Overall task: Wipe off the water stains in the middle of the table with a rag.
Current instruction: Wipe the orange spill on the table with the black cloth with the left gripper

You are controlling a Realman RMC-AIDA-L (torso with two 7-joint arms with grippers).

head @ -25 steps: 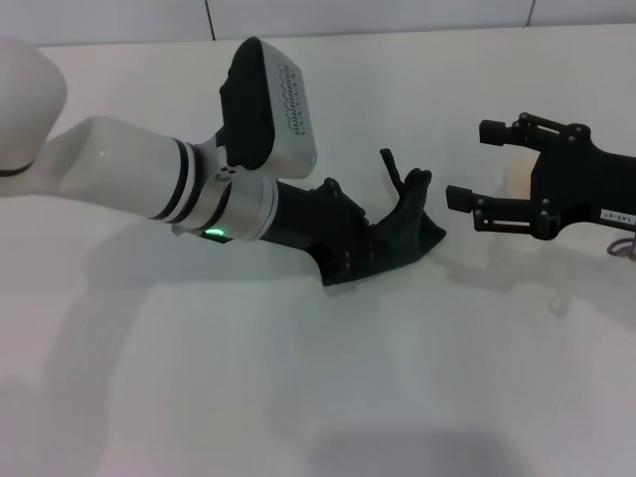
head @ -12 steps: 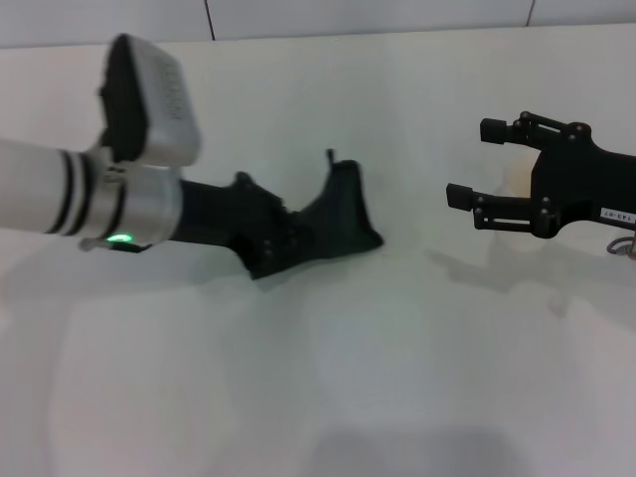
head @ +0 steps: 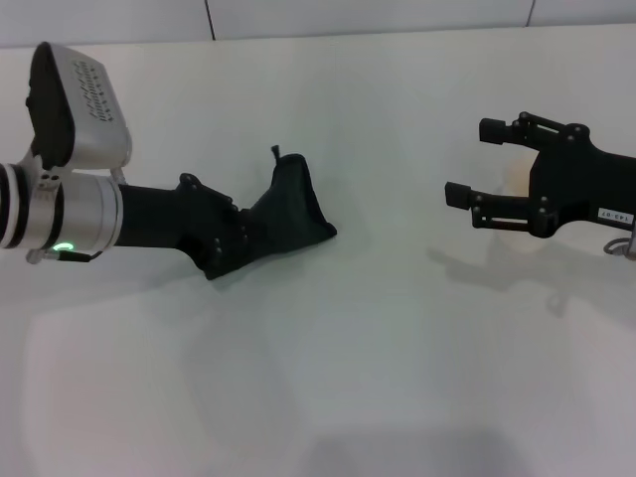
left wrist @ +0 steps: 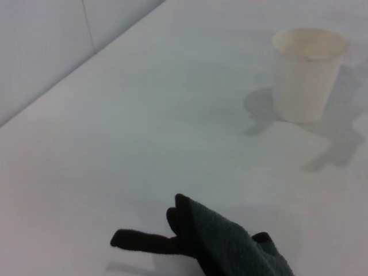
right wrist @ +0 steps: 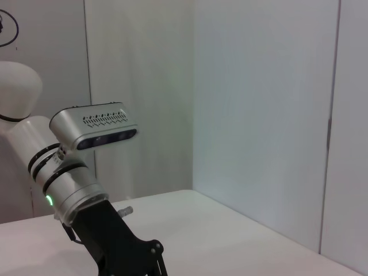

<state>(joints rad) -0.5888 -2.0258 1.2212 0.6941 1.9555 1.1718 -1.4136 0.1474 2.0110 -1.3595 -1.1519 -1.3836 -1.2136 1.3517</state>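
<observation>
While the left claw (head: 238,238) stays clamped on the rag (head: 286,214), the arm has dragged the cloth across the bench (head: 378,378) toward the robot's left: a second ago the rag lay near the centre, close to the right claw (head: 475,169), and it now lies well apart from it. The rag's lower fold rests on the bench surface; its small loop tag (head: 275,152) stands up at the far corner.

No orange blotch is visible on the bench in the head view, neither in the strip the rag has crossed nor elsewhere. Judgement: the stain has been wiped off or lies under the cloth; the pictures cannot settle which. The wiping stroke appears at or near its end.

The right claw hangs above the bench on the right side, its fingers spread with nothing between them; it has not moved. A white paper cup (left wrist: 308,75) stands upright, seen in the left wrist view, and shows only faintly behind the right claw in the head view.

Open room: the bench is bare between the rag and the right claw and toward the near edge. The far bench edge meets a panelled wall (head: 368,15). The left arm's retreat path is unobstructed.
</observation>
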